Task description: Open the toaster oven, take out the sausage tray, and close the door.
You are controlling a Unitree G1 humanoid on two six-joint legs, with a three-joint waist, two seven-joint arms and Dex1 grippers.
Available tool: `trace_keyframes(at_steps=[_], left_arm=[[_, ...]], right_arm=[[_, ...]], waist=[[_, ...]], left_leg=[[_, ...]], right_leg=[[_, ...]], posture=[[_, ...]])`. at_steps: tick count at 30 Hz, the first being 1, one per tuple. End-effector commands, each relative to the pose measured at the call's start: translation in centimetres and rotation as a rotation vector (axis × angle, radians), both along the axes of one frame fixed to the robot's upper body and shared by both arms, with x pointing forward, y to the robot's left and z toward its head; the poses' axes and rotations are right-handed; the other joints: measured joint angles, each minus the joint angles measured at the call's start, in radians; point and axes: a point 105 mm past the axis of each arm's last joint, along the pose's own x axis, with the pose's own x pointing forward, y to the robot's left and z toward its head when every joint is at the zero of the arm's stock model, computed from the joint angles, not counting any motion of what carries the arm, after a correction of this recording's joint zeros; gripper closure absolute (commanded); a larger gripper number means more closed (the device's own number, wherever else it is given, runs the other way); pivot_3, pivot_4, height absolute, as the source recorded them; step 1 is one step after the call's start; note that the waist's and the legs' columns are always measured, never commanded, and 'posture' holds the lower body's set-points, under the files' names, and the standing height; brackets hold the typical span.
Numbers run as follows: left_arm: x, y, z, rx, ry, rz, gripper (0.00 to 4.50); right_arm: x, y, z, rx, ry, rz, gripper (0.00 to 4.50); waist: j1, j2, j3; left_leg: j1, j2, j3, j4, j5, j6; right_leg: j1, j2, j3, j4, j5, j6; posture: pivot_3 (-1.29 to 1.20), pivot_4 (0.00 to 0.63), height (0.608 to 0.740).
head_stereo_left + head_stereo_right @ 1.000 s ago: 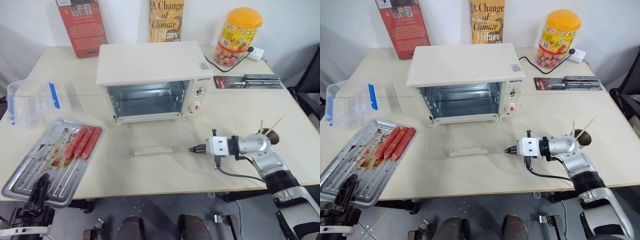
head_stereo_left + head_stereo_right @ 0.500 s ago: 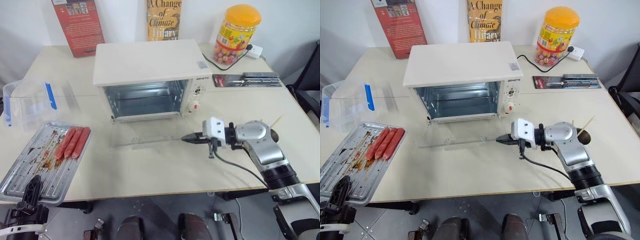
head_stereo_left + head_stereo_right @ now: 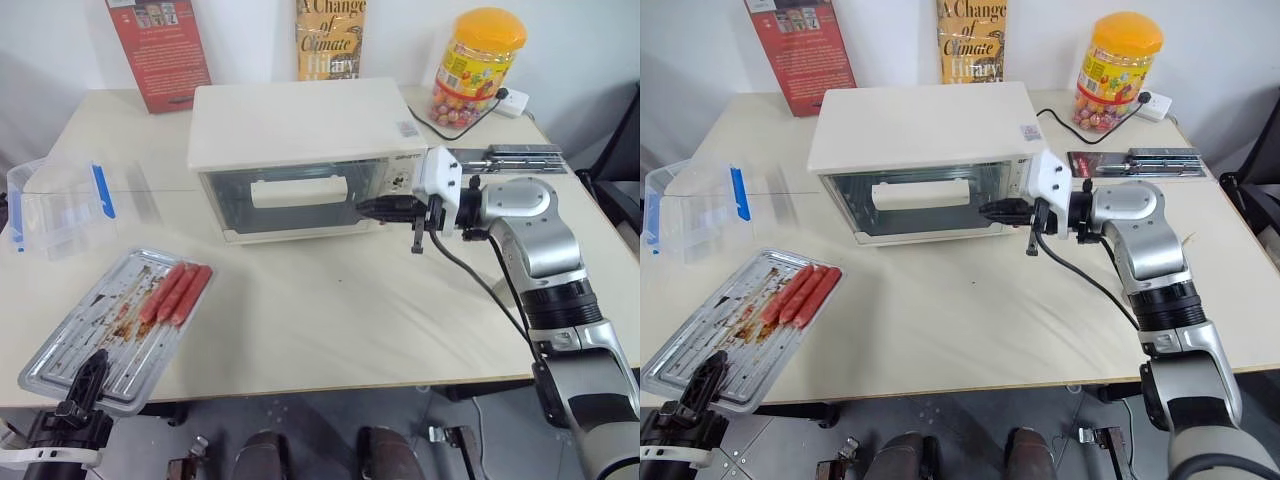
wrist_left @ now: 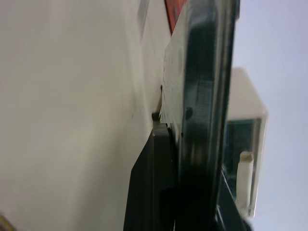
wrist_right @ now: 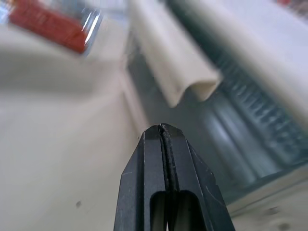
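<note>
Right arm [image 3: 540, 260] of rounded silver-grey segments joined by black ribbed rings. A white block sits at the wrist, ahead of a narrow black two-fingered right hand [image 3: 368, 208]. A thin black cable loops beneath. Left hand [image 3: 85, 375] is black with a white band behind.

Candy jar [image 3: 477, 66], two books [image 3: 158, 50], clear box [image 3: 60, 205]

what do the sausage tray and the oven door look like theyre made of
Sausage tray: looks like bare silver metal, shiny, with a ridged bottom and greasy smears. Door: see-through pane, probably glass, since the oven racks show behind it, with a cream-white handle, matte, plastic or painted metal.
</note>
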Motion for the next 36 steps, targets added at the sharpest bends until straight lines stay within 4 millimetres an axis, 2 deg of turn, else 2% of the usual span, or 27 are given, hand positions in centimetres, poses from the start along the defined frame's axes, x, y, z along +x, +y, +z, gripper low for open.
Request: trace_keyframes(at_steps=[1, 6, 8, 12, 15, 21, 24, 26, 36], left_arm=[[0.2, -0.8, 0.9, 0.028, -0.022, -0.068, 4.5], [1.0, -2.3, 0.9, 0.047, -0.018, -0.197, 4.5], [1.1, -2.6, 0.8, 0.057, -0.008, -0.237, 4.5], [1.9, -4.3, 0.4, 0.062, 0.007, -0.39, 4.5], [2.6, -4.7, 0.3, 0.061, 0.0, -0.442, 4.5], [4.9, -6.6, 0.3, 0.096, 0.004, -0.65, 4.5], [6.4, -7.9, 0.7, 0.109, -0.021, -0.753, 4.5], [7.3, -8.8, 0.9, 0.117, -0.027, -0.827, 4.5], [11.1, -11.7, 0.2, 0.129, 0.03, -1.089, 4.5]], right_arm=[[-0.5, 0.2, 2.5, 0.086, -0.026, 0.009, 4.47], [-1.9, 0.8, 3.7, 0.134, 0.019, 0.046, 4.47], [-2.6, 0.8, 3.6, 0.123, 0.057, 0.061, 4.47], [-5.7, -0.4, 1.8, 0.031, 0.164, 0.153, 4.47], [-7.5, -1.2, 0.4, -0.021, 0.223, 0.206, 3.9], [-9.4, -3.4, -2.6, -0.027, 0.333, 0.196, 1.86], [-9.7, -4.5, -4.7, -0.031, 0.376, 0.15, 0.84], [-9.5, -5.1, -5.2, -0.016, 0.383, 0.106, 0.1], [-9.2, -6.6, -5.8, 0.017, 0.375, -0.005, 0.01]], waist=[[0.0, 0.0, 0.0], [0.0, 0.001, 0.0], [0.0, 0.001, 0.001], [0.011, 0.001, 0.001], [0.021, 0.001, 0.001], [0.027, 0.002, 0.001], [0.027, 0.002, 0.001], [0.031, 0.002, 0.001], [0.029, 0.002, 0.001]], left_leg=[[0.0, 0.0, 0.0, 0.0, 0.0, 0.0], [0.0, 0.0, 0.0, 0.0, 0.0, 0.0], [0.0, 0.0, 0.0, -0.001, 0.0, 0.0], [-0.001, 0.0, -0.001, -0.002, -0.002, 0.0], [-0.001, -0.001, 0.0, -0.001, -0.003, 0.001], [0.0, -0.001, 0.001, -0.002, -0.003, 0.001], [0.0, -0.001, 0.002, -0.001, -0.003, 0.001], [0.0, -0.001, 0.002, -0.001, -0.003, 0.001], [0.001, -0.001, 0.008, -0.002, -0.002, 0.0]], right_leg=[[0.0, 0.0, 0.0, 0.0, 0.0, 0.0], [-0.001, 0.0, 0.0, 0.001, 0.0, 0.0], [-0.001, 0.0, 0.001, 0.002, 0.0, 0.0], [-0.001, 0.0, 0.0, 0.001, 0.0, 0.0], [0.0, 0.0, 0.001, 0.001, 0.0, 0.0], [0.0, 0.0, 0.002, 0.001, 0.0, 0.0], [0.0, 0.0, 0.003, 0.002, 0.0, 0.001], [0.0, 0.0, 0.003, 0.001, 0.001, 0.001], [-0.001, 0.001, 0.003, 0.005, 0.001, 0.002]], posture=[[0.0, 0.15, 0.74], [0.0, 0.15, 0.74], [0.0, 0.15, 0.74], [0.0, 0.15, 0.74], [0.0, 0.15, 0.74], [0.0, 0.15, 0.74], [0.0, 0.15, 0.74], [0.0, 0.15, 0.74], [0.0, 0.15, 0.74]])
